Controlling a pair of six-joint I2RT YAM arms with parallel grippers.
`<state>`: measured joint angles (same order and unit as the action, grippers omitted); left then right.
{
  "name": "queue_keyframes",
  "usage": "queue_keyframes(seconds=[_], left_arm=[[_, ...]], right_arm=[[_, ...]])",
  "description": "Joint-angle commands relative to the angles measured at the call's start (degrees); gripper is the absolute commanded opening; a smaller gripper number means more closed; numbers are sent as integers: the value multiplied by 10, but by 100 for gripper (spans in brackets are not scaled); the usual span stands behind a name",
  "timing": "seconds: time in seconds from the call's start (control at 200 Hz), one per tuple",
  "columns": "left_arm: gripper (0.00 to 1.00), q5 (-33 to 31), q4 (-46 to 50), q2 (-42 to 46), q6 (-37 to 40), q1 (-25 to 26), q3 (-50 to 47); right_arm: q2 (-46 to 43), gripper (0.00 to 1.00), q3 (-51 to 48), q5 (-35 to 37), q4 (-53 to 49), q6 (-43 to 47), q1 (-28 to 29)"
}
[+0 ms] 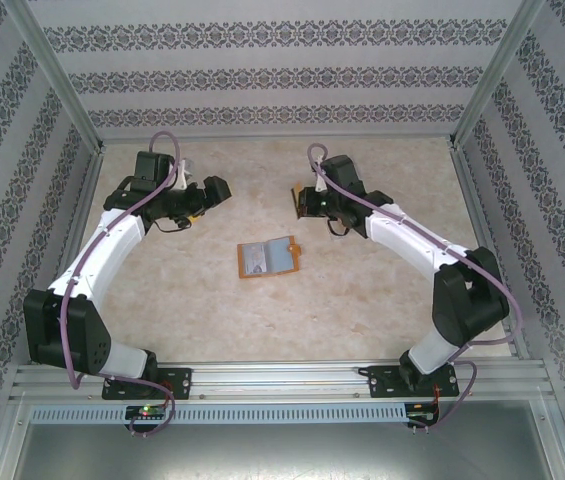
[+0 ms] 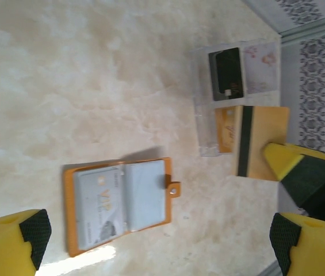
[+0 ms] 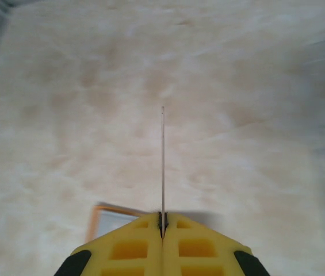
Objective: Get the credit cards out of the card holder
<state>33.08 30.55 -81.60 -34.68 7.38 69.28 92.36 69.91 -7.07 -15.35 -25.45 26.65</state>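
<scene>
One open card holder (image 1: 267, 258) lies on the tabletop (image 1: 362, 300), pockets up for access, a white card (image 2: 99, 207) inside. Beyond it, the left tool (image 1: 212, 190) is spread and empty. The right tool (image 3: 162, 221) pinches an orange striped card (image 2: 259, 144) near the clear tray (image 2: 205, 138), likely its drop spot.

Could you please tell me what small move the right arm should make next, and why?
Probably carry the orange card over the clear tray and lower it in. The right gripper is shut on it, holding it edge-on above the table, and a dark card already lies in that tray.
</scene>
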Motion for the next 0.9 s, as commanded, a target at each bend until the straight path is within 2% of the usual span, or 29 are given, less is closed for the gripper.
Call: queue_keyframes(seconds=[0.0, 0.18, 0.275, 0.634, 0.899], left_arm=[[99, -41, 32, 15, 28, -8, -11], [100, -35, 8, -4, 12, -8, -20], [99, -24, 2, -16, 8, -7, -12], [100, -27, -9, -49, 15, -7, 1], [100, -16, -22, -74, 23, -8, 5]], right_arm=[[-27, 0, 12, 85, -69, 96, -31], [-38, 0, -10, 17, -54, 154, -97], [-23, 0, 4, -8, -63, 177, -112], [51, 0, 24, 10, -60, 219, -123], [61, 0, 21, 37, -67, 236, -131]])
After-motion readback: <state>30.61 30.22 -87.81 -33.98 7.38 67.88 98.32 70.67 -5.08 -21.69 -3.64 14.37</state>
